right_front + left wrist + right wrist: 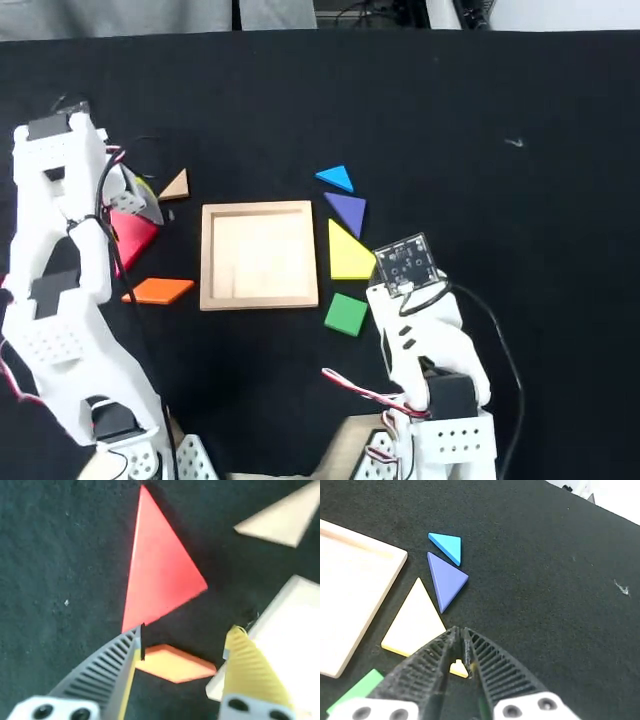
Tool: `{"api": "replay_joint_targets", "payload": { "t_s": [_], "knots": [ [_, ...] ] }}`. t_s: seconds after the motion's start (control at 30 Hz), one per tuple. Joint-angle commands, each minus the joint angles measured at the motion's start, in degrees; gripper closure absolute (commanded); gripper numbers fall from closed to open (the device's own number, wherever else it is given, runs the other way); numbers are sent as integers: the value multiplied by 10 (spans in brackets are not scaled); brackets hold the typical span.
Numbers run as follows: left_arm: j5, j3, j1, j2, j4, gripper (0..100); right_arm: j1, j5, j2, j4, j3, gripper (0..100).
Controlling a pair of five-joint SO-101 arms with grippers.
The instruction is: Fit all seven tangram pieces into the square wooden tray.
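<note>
High view has the square wooden tray (206, 256) sitting bare mid-table with all seven pieces lying around it, so I'd say we're right at the first pick and nothing is fitted yet.

Left of the tray:
- big red triangle (135, 238)
- flat orange parallelogram (160, 291)
- small tan wooden triangle (176, 186)

Right of the tray:
- small light-blue triangle (336, 178)
- purple triangle (348, 212)
- big yellow triangle (346, 252)
- green square (346, 313)

In the left wrist view the left claw (186, 632) is spread wide open and holding nothing. The orange parallelogram (175, 664) lies in the gap between the jaws. The red triangle (160, 570) is just past the tips, with one corner right by the ribbed finger. The tray corner (285, 645) is just beside the yellow finger.

I can't tell for sure which of the two pieces it's after, or how high it hangs off the table. My guess is the next move is to drop down, square the jaws on a piece's edges, then carry it over the rim.

The right claw (459, 632) is pinched closed on nothing, above the near corner of the yellow triangle (415, 622). It would have to open before it could grab anything.
</note>
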Motion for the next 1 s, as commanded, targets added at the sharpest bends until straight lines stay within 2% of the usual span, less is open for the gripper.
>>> {"api": "replay_joint_targets", "payload": {
  "t_s": [0.0,0.13,0.3,0.77,0.97],
  "knots": [
    [4,-27,-24,14,-25,735,-4,6,-51,1,-2,984],
    [3,-43,-27,40,-36,734,-4,6,-51,-1,-2,984],
    [2,-70,-21,67,-38,667,-4,6,-51,1,-2,984],
    [-15,-158,-18,183,-33,664,-4,6,-51,2,-2,984],
    [-30,-190,-43,214,-32,667,-4,6,-51,1,-2,984]
  ]
}}
